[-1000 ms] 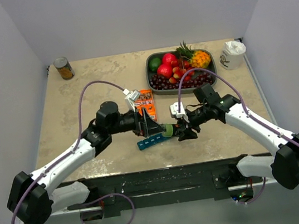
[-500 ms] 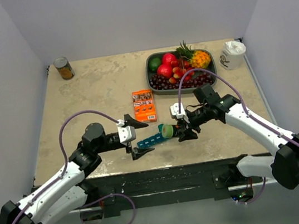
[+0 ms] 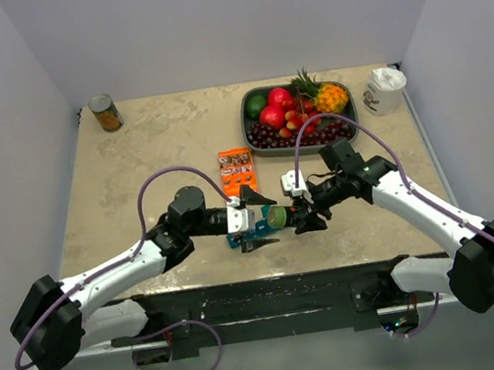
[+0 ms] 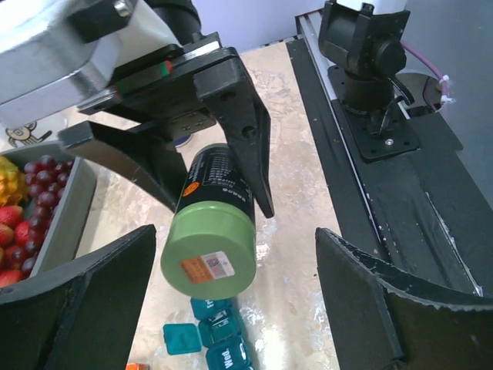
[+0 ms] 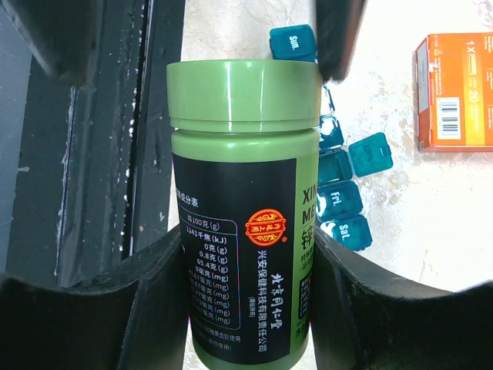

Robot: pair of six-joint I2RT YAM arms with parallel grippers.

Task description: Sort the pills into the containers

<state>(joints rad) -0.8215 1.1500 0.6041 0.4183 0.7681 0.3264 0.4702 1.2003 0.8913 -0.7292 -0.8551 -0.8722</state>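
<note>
Teal pill organiser (image 5: pixel 340 194), one lid open, lies near the table's (image 3: pixel 132 165) front beneath a green bottle (image 5: pixel 243 193) that the right gripper (image 3: pixel 300 215) pinches sideways; the left gripper (image 4: pixel 235 239), jaws spread, flanks its cap, where a skewed squeeze might wrench it loose.

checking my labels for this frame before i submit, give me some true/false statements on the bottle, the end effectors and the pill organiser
1. The right end effector grips the green bottle by its body. True.
2. The bottle's cap has been taken off. False: the cap is on the bottle.
3. The left end effector is clamped on the cap. False: it is open, with a gap on either side of the cap.
4. The pill organiser lies on the table below the bottle. True.
5. The orange box sits inside the fruit tray. False: it lies on the table, near the tray.
</note>
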